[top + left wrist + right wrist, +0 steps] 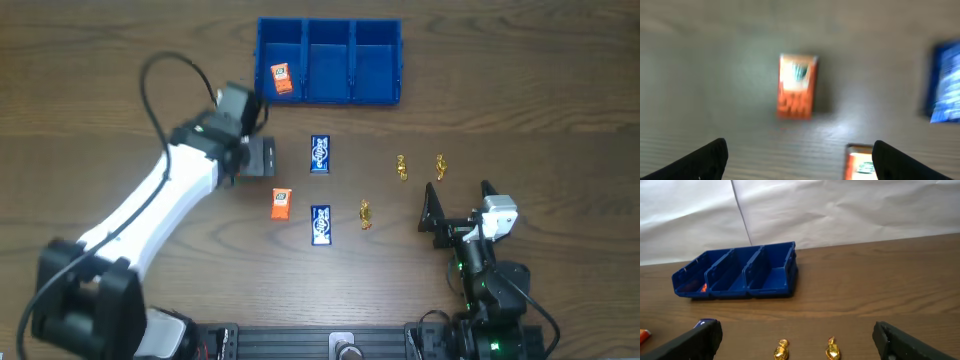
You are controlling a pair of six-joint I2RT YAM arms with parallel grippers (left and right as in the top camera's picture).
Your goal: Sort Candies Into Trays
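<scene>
A blue three-compartment tray (pixel 329 97) stands at the far middle of the table, with one orange candy (pixel 281 78) in its left bin. My left gripper (pixel 262 157) hovers open to the left of a blue candy (pixel 320 154) and above an orange candy (pixel 282 203). Its wrist view shows an orange candy (pixel 797 86) ahead of the open gripper (pixel 800 144), a second orange packet (pixel 860 164) by one finger, and a blue candy (pixel 945 82). Another blue candy (pixel 320 225) and three gold candies (pixel 401 167) (pixel 440 166) (pixel 365 213) lie on the table. My right gripper (pixel 458 190) rests open near the gold ones.
The right wrist view looks past the open gripper (pixel 796 326) and two gold candies (pixel 781 350) (pixel 832 349) to the tray (pixel 735 272), with a white wall behind it. The left arm's black cable (pixel 165 75) loops above the table's left side.
</scene>
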